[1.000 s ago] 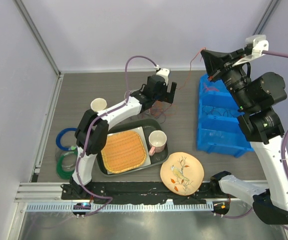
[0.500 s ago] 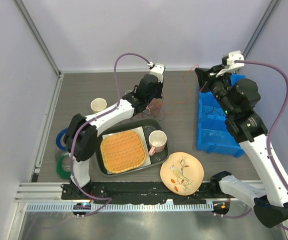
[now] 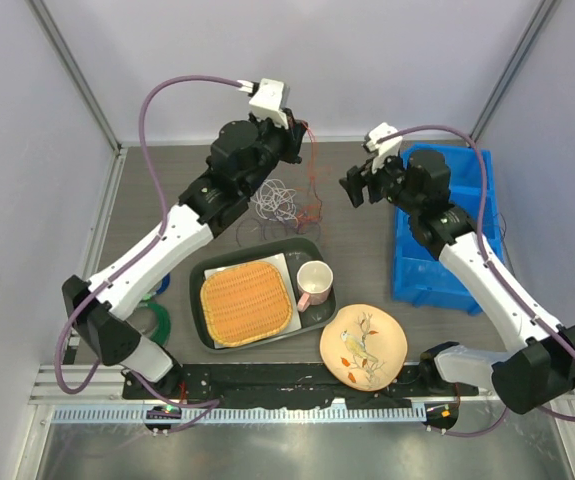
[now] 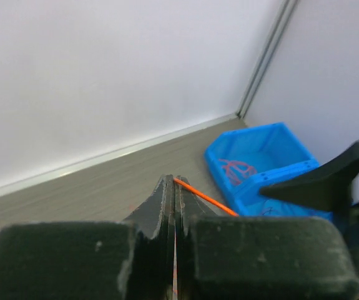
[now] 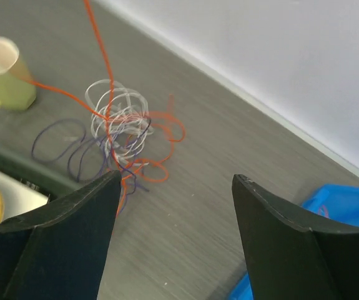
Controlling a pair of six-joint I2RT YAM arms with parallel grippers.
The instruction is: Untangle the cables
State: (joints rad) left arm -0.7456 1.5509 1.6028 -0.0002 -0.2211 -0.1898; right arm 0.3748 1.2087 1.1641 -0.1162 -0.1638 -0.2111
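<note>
We had raised our left claw (image 4: 174, 187) toward upper centre, clenched on a hair-thin orange strand (image 4: 204, 199) of the looping cables (image 5: 120, 134); our right claw (image 5: 176, 177) hung released.

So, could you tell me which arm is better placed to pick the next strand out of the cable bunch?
Right, I would say. The right gripper is open and empty, facing the cable bunch, whereas the left gripper is shut on a red-orange wire.
</note>
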